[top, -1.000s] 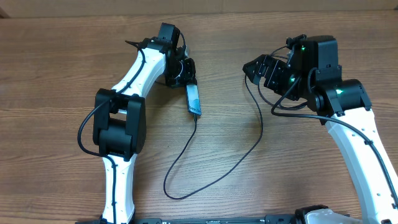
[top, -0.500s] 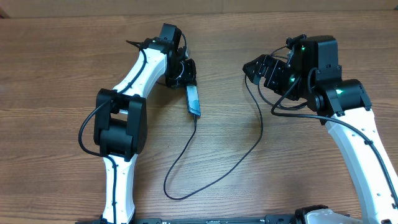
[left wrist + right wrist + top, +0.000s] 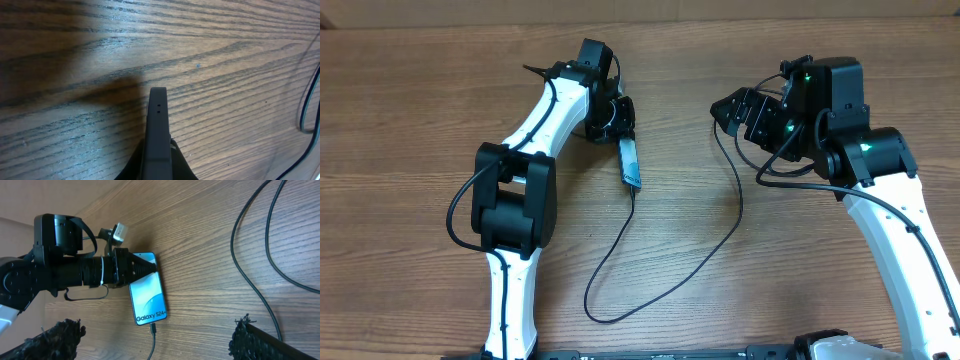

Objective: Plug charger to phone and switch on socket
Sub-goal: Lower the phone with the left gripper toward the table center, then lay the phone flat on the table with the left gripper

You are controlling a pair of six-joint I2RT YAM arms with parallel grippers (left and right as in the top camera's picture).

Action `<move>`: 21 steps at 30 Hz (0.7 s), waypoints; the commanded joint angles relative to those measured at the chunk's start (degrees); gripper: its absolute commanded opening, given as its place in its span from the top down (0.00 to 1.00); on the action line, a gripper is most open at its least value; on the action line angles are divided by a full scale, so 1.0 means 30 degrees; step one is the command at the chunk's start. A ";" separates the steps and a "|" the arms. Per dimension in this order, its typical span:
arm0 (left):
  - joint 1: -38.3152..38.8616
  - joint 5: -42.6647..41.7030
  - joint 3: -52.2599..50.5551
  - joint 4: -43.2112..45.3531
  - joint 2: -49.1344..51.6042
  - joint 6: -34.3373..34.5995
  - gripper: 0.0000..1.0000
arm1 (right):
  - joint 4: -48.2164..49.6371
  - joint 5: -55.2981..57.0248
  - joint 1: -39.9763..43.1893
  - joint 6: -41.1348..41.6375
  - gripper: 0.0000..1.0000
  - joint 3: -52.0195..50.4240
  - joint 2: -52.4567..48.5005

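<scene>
The phone (image 3: 632,163) has a lit cyan screen reading "Galaxy S24+" in the right wrist view (image 3: 147,296). My left gripper (image 3: 619,130) is shut on its top end and holds it tilted on its long edge, with the screen facing right. The left wrist view shows the phone's dark edge (image 3: 158,125) between the jaws. The charger's thin black cable (image 3: 620,235) is plugged into the phone's lower end (image 3: 152,328), loops toward the front, then runs back under my right gripper (image 3: 728,108). That gripper is open and empty. The charger's plug and the socket are out of view.
The wooden table (image 3: 410,120) fills all views. The cable loop (image 3: 610,317) lies between the two arms, and its far strands curve across the right wrist view (image 3: 250,280). The cable also shows at the right edge of the left wrist view (image 3: 309,110).
</scene>
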State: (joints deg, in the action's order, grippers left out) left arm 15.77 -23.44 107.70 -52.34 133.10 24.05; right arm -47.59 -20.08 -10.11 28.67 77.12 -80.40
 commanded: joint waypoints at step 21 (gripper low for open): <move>0.0903 0.1355 0.0007 -0.0306 0.0277 0.0197 0.96 | 0.0131 0.0255 0.0087 -0.0160 0.02 0.0066 0.0291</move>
State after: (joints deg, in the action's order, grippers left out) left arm 17.34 -20.88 107.70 -53.12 133.25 24.05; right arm -47.57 -20.08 -10.11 28.67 77.12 -80.40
